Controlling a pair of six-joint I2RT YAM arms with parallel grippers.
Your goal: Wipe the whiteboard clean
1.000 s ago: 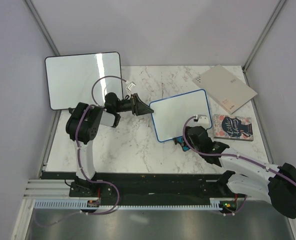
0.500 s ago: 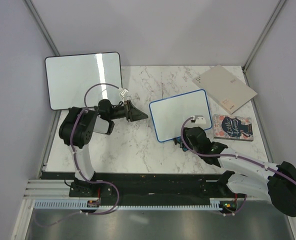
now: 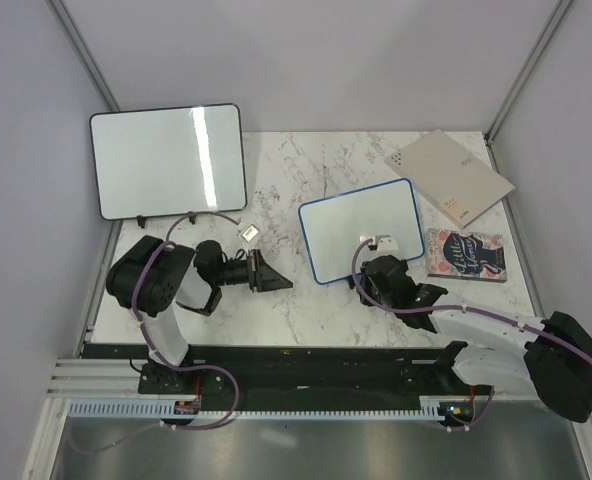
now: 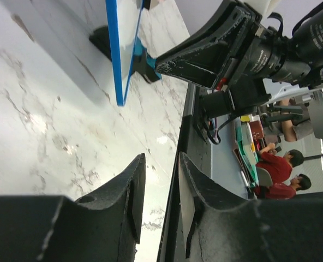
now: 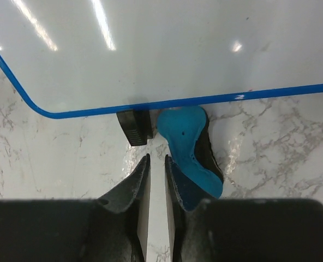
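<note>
Bare tabletop (image 3: pixel 276 205) lies open between the left tool (image 3: pixel 276 281) and the whiteboard (image 3: pixel 361 228). A book (image 3: pixel 466 253) crowds its right side. The right tool (image 5: pixel 157 164) and a blue eraser (image 5: pixel 184 141) occupy its near edge.

The whiteboard (image 3: pixel 361 230) is sitting right of centre on the marble surface (image 3: pixel 276 180), turned slightly askew. Its rounded blue frame is enclosing a white face that is catching light streaks, and a small black foot (image 5: pixel 133 126) is propping its near edge.

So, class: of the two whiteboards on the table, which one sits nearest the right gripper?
The blue-framed whiteboard, lying directly ahead of the right gripper. The larger black-framed whiteboard sits at the far left corner, well away.
</note>
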